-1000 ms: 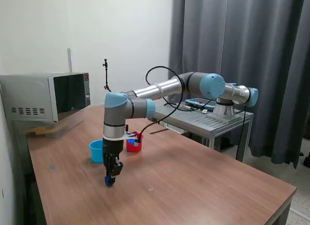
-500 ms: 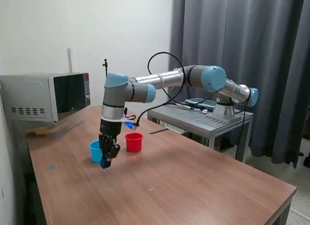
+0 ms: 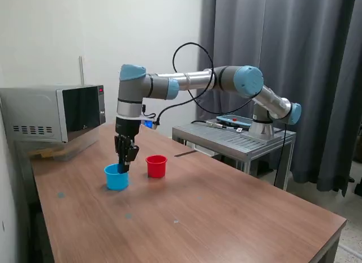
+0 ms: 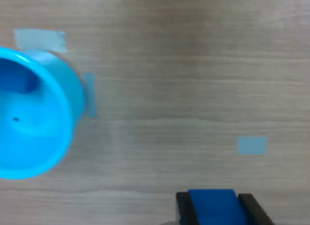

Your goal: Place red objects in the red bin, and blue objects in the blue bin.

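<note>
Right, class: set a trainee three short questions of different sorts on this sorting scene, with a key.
1. True or false: the gripper is empty.
2. Multiple choice: in the exterior view, the gripper hangs over which thing? A) the red cup B) the light blue cup C) the microwave
3. Fill in: the red cup stands on the exterior view's ____ of the light blue cup.

Key
1. False: it grips a dark blue cube.
2. B.
3. Right; both stand upright on the wooden table, apart.
</note>
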